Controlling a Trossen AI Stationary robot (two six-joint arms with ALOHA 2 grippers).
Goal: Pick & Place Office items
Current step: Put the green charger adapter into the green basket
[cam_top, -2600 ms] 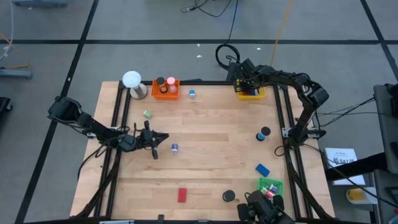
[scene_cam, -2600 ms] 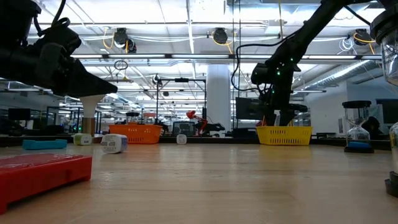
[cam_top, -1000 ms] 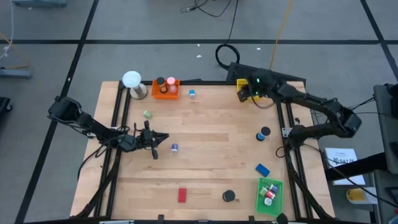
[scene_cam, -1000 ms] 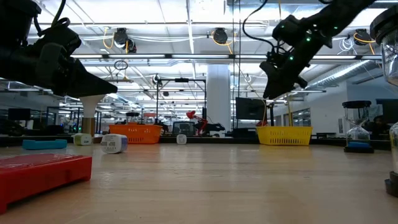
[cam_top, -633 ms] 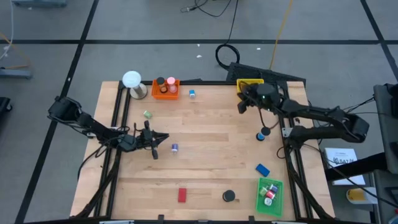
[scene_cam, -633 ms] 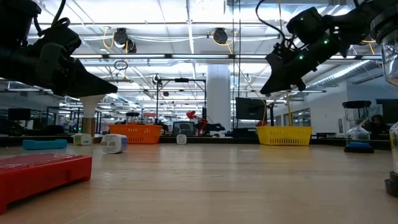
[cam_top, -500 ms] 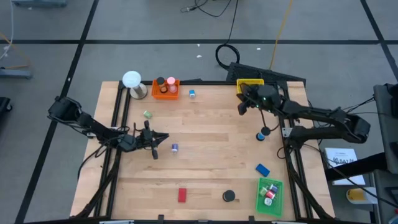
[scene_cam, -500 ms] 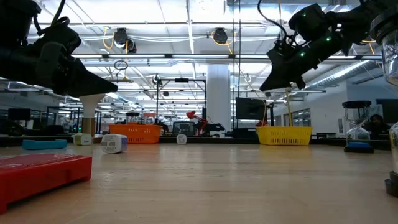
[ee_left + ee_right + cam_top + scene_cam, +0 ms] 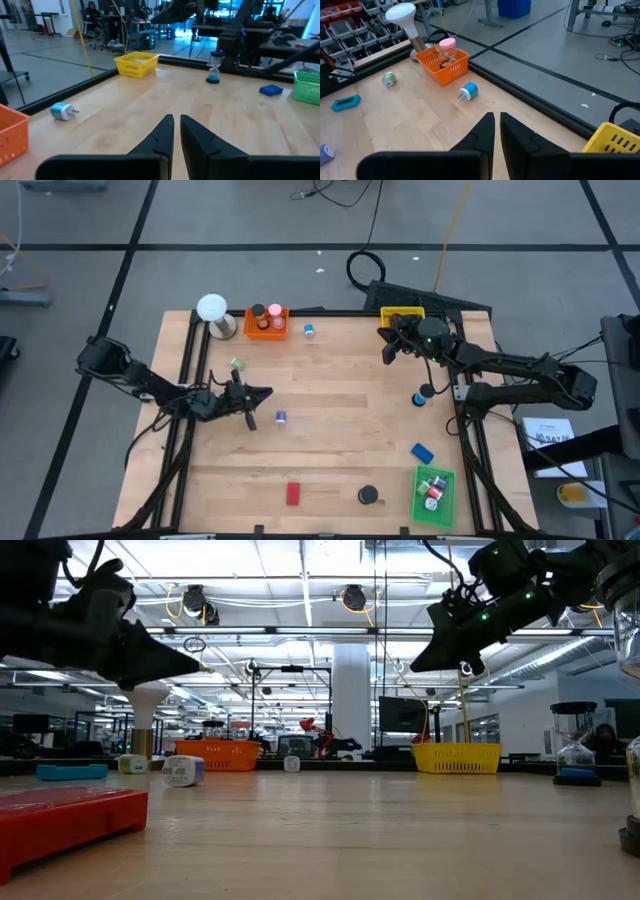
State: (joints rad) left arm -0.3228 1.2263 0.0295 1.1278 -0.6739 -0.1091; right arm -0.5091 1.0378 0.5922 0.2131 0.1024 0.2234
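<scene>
Quick count of what's on the table (image 9: pixel 340 380): three trays, an orange tray (image 9: pixel 266 323) at the far left, a yellow tray (image 9: pixel 402 316) at the far right and a green tray (image 9: pixel 434 491) in the near right corner, plus one white ball on a base (image 9: pixel 212 309) left of the orange one. Loose office items, I get eight: one red block (image 9: pixel 293 494) and one black disc (image 9: pixel 369 495) along the near edge, one blue block (image 9: pixel 422 451) just far of the green tray, one dark piece with a blue base (image 9: pixel 425 394) by the right rail, one purple bit (image 9: pixel 281 418) left of centre, one green bit (image 9: pixel 237 364) on the left, one teal block under the left arm, and one blue-and-white bit (image 9: pixel 309 331) just right of the orange tray. A few more sit inside the trays, too small to count. Both hands are clenched on nothing: left gripper (image 9: pixel 266 393) hangs over the left side between the green and purple bits, right gripper (image 9: pixel 385 350) hovers just near of the yellow tray. Versus a couple of seconds back, the right arm has pulled out of the yellow tray and swung over the board, the left one has nudged slightly farther, and none of the eight loose pieces has moved
</scene>
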